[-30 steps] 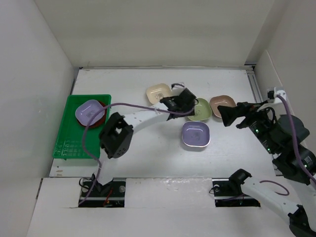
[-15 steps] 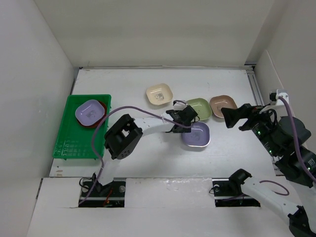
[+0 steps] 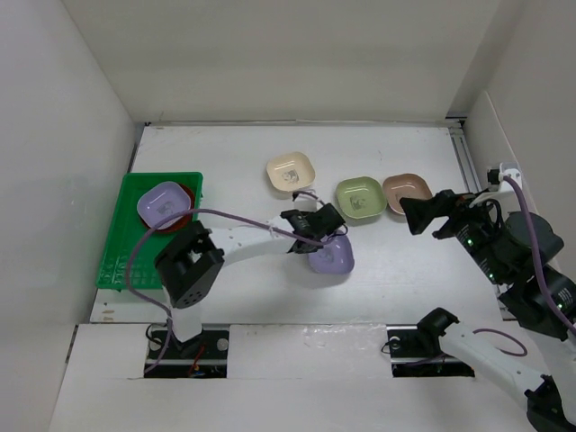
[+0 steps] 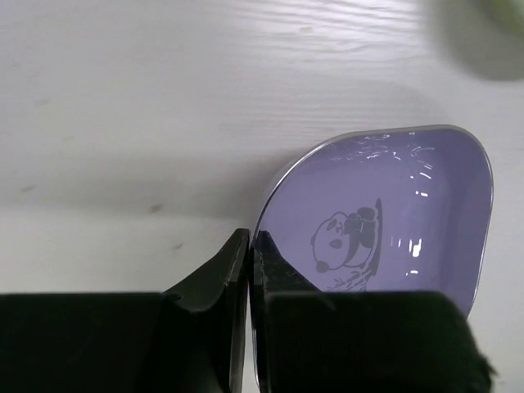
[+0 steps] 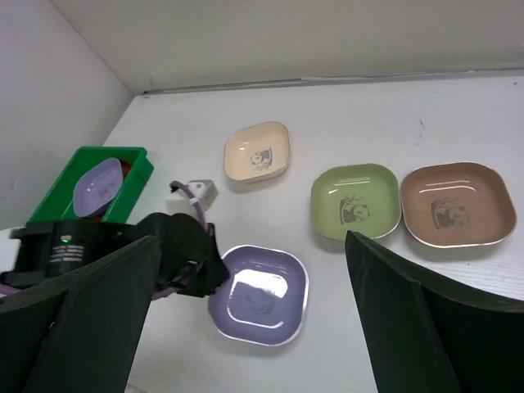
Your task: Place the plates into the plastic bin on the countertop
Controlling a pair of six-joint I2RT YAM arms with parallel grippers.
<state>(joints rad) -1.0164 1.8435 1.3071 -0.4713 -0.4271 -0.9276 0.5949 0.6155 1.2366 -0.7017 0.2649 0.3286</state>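
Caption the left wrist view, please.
Left hand pinching the rim of a lavender panda-print plate, white countertop behind.

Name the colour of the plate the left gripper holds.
Lavender plate, panda print; best in left wrist view.

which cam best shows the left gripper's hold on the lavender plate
Left wrist: left gripper pinches the lavender plate at its rim, close up. Top external and right wrist show the whole plate, grip hidden.

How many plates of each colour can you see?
Purple: 2, the held purple plate and the other purple plate in the bin
Cream plate: 1
Green plate: 1
Pink-brown plate: 1
Red-brown plate: 1 showing, under the purple one
Total: 6 in view
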